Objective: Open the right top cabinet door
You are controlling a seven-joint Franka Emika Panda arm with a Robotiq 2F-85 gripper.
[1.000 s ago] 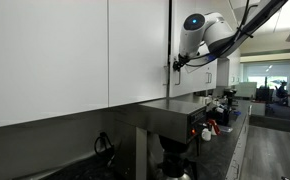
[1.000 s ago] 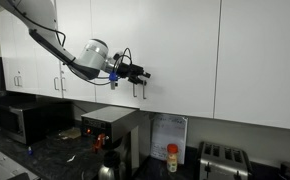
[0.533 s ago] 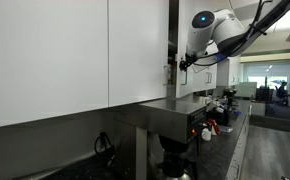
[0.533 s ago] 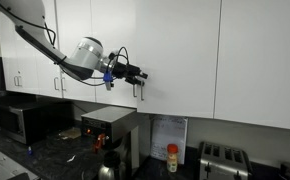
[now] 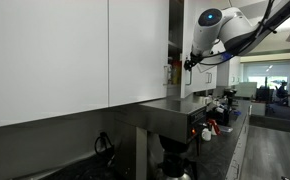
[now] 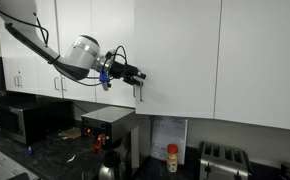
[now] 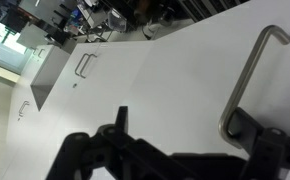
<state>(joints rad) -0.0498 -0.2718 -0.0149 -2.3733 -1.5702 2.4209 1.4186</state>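
1. Since the earlier frames, the arm (image 6: pixel 80 55) has drawn back from the cabinet row. The right top cabinet door (image 6: pixel 180 55) is swung slightly out with it, and a dark gap (image 5: pixel 174 40) is exposed at its handle edge.
2. The pulling-open step is judged to be under way. A further pull along the door's arc about its far hinge is called for next, so that the bar is not lost.
3. The gripper (image 7: pixel 185 125) is shown with jaws spread wide and nothing clamped.
4. The handle (image 7: pixel 250 80) is caught just inside one finger (image 7: pixel 250 130).
5. Hinges and the exact finger-to-bar contact cannot be made out.
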